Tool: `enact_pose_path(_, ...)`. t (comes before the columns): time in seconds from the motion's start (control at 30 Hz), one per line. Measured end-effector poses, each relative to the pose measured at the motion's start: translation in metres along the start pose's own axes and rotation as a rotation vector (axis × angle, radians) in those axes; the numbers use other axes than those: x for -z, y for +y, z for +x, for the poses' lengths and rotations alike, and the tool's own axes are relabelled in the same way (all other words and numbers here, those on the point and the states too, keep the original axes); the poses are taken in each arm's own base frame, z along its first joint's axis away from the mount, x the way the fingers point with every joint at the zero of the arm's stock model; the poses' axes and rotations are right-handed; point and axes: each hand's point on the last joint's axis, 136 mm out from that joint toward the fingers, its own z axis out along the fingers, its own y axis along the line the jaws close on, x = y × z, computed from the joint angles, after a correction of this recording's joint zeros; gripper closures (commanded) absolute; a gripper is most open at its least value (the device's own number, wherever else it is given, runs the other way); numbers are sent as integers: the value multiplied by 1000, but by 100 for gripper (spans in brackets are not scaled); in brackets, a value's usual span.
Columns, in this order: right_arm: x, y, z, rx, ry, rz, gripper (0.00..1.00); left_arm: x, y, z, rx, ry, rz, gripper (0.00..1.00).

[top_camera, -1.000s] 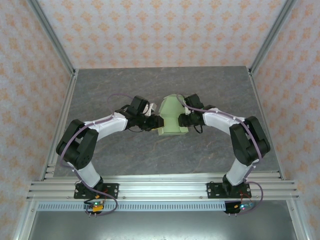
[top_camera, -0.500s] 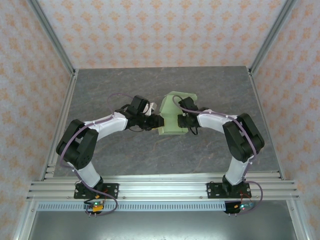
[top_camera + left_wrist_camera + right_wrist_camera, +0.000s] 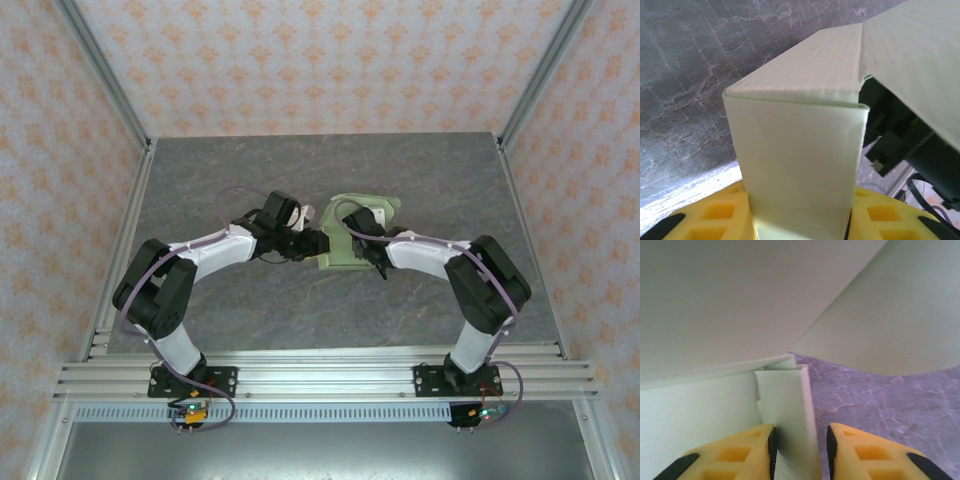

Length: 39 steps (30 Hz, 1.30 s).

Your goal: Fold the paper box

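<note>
the left pincer is partway closed, its two yellow fingers set against either side of an upright wall of the paper box and clamped on it. the pale green card fills the whole gap between them. above that wall a second panel folds away at a crease, and a larger flap slants in from the upper right, with dark robot parts showing beneath it.

the right pincer stands narrowly parted, with a thin folded tab of the same box upright between its fingers. the tab lies close to the pad on the left of that view. whether the pads really pinch it i cannot tell. broad panels of card hang over the tab, and the veined grey bench shows beyond on the right.

from overhead, the left arm and the right arm reach inward and meet at the box, which sits partly formed near the middle of the bench. the left pincer is at the box's left edge. the right one is at its near right side, its arm lying across the card. a flap with a shaped edge sticks out at the far side of the box. patterned walls and a metal frame stand round the bench.
</note>
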Motion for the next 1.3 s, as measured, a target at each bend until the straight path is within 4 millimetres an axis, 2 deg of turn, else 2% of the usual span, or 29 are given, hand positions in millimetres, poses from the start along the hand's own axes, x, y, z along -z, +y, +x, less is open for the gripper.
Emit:
enact_pose_path(0.17,32,-8,-21,-30,-83,-33,61,0,0,0,0,0,0,66)
enact_pose_path(0.3,44,-14,-24,-40,-100,-65,60,0,0,0,0,0,0,66)
enact_pose_path(0.47,35,-22,-7,-51,-33,-101,57,0,0,0,0,1,1,66)
enact_pose_path(0.7,14,-11,7,-38,31,-135,55,0,0,0,0,1,0,66)
enact_pose_path(0.8,2,-9,10,-32,59,-119,59,0,0,0,0,1,0,66)
enact_pose_path(0.87,-4,-5,9,-26,69,-121,67,0,0,0,0,1,0,66)
enact_pose_path(0.93,-5,-1,9,-23,74,-132,72,0,0,0,0,0,0,66)
enact_pose_path(1.1,-1,6,12,-9,85,-133,75,0,0,0,0,0,0,66)
enact_pose_path(1.3,2,9,20,-8,94,-50,75,0,1,0,3,2,-2,66)
